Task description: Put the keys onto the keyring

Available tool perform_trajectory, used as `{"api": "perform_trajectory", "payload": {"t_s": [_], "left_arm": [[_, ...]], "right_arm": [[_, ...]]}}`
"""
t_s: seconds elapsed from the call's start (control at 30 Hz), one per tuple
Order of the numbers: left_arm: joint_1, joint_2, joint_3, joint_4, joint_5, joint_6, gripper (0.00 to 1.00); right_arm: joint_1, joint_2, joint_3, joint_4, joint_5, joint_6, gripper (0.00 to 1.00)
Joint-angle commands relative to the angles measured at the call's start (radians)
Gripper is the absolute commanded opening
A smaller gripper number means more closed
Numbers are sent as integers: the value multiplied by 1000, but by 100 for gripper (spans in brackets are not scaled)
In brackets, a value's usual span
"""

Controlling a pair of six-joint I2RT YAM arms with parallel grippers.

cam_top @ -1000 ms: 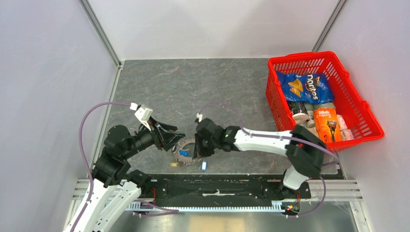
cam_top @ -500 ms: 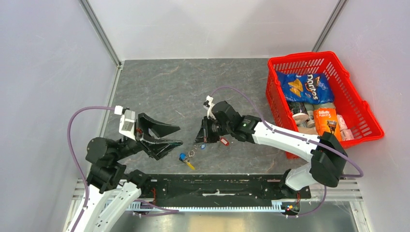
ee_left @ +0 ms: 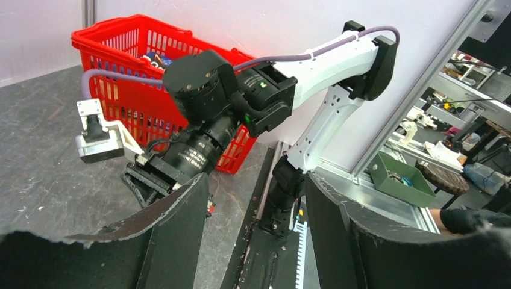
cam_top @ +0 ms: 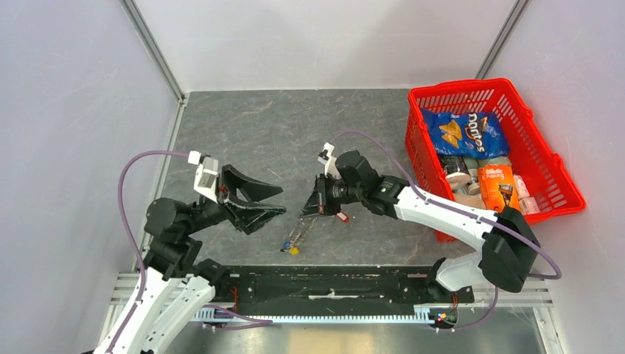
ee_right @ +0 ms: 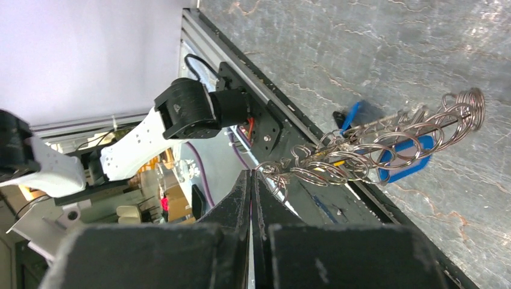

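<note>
My right gripper (cam_top: 313,209) is shut on the keyring (cam_top: 304,227), which shows as a bunch of linked silver wire loops hanging from its tips toward the table. In the right wrist view the loops (ee_right: 328,161) trail from the closed tips (ee_right: 250,176), with a blue-tagged key (ee_right: 410,159) among them. Keys with blue and yellow tags (cam_top: 290,249) dangle at the low end. A red tag (cam_top: 341,216) sits beside the right gripper. My left gripper (cam_top: 284,200) is open and empty, a short way left of the bunch. In the left wrist view its fingers (ee_left: 181,229) frame the table, the rail and part of my right arm.
A red basket (cam_top: 560,177) holding a chips bag, a razor pack and small rolls stands at the right, and is also in the left wrist view (ee_left: 120,36). The black base rail (cam_top: 332,284) runs along the near table edge. Grey walls close in the left and back.
The right gripper has lifted the keyring off the table and carried it up. The left gripper has moved up, still open.
</note>
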Motion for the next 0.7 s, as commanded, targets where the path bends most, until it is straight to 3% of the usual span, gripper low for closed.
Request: {"api": "perform_trajectory", "payload": {"t_s": [0.0, 0.67], "left_arm": [[-3, 31, -15, 129, 63, -57, 66], [-3, 38, -127, 226, -3, -134, 61]], "right_arm": [[-26, -66, 84, 63, -106, -11, 0], [-87, -110, 207, -54, -116, -43, 0]]}}
